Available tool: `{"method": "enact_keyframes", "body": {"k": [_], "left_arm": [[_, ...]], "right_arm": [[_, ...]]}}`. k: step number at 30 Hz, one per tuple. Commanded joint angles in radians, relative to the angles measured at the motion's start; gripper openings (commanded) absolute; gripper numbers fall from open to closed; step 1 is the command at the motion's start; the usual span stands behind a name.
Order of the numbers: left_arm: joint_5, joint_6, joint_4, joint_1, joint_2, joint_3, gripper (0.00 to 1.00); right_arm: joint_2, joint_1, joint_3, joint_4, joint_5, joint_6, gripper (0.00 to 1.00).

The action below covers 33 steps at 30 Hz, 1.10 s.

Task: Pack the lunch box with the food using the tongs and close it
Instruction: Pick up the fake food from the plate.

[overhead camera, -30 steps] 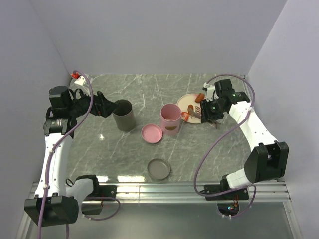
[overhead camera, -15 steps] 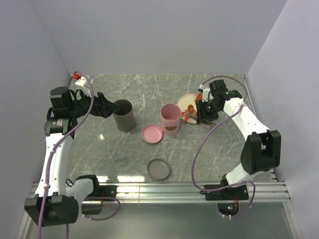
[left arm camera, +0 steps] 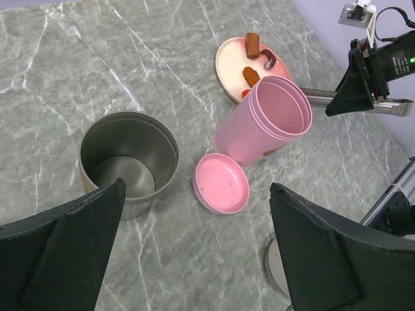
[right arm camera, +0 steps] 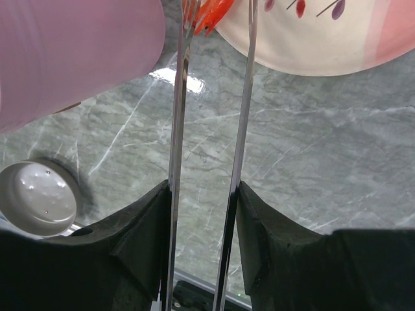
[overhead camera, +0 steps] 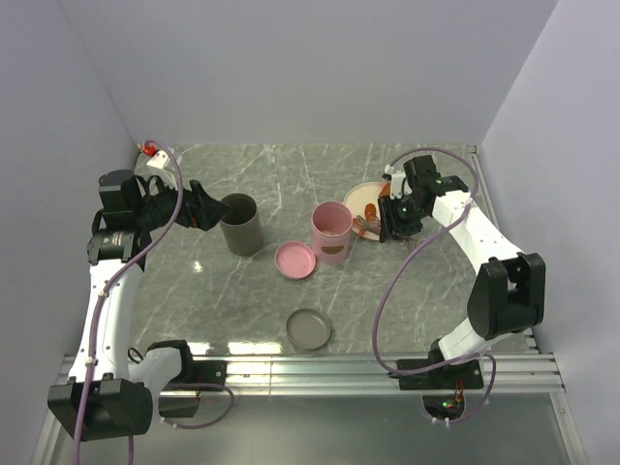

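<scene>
- The right arm is folded in tighter than a second ago, and the right fingers point(right arm camera: 146, 246) are shifted over the plate point(left arm camera: 227, 61) edge toward the lunch box point(overhead camera: 330, 232).
- The right fingers are clamped on the tongs point(right arm camera: 176, 129). Both tong arms are pinned between them, with a gap left between the arms.
- An orange-red bit point(right arm camera: 209, 13) is seen at the tong tips, between the plate rim and the lunch box wall. Food or tip cover cannot be told.
- Two sausage pieces point(left arm camera: 252, 45) are left on the plate.
- The lunch box is open, and its pink lid point(overhead camera: 294, 261) is laid flat on the table point(overhead camera: 213, 291) just beside it.
- The left fingers point(left arm camera: 65, 253) are unchanged: spread wide, nothing held, above the grey canister point(left arm camera: 128, 162).
- Judged: a transfer is being lined up, with packing unfinished and closing not started.
</scene>
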Motion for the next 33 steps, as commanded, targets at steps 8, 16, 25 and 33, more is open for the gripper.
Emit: {"method": "enact_keyframes", "body": {"k": [8, 16, 25, 33], "left_arm": [[-0.004, 0.003, 0.034, 0.003, -0.015, 0.004, 0.99], [-0.01, 0.006, 0.03, 0.001, -0.022, 0.0, 0.99], [-0.009, 0.003, 0.028, 0.001, -0.022, 0.001, 0.99], [-0.007, 0.0, 0.034, 0.001, -0.024, -0.01, 0.99]], "right_arm": [[-0.021, 0.021, -0.028, 0.011, -0.015, 0.006, 0.49], [-0.023, 0.023, -0.036, 0.017, -0.001, 0.006, 0.48], [0.005, -0.003, 0.001, 0.019, -0.001, 0.029, 0.47], [-0.03, -0.022, 0.01, 0.002, -0.047, 0.026, 0.38]]}}
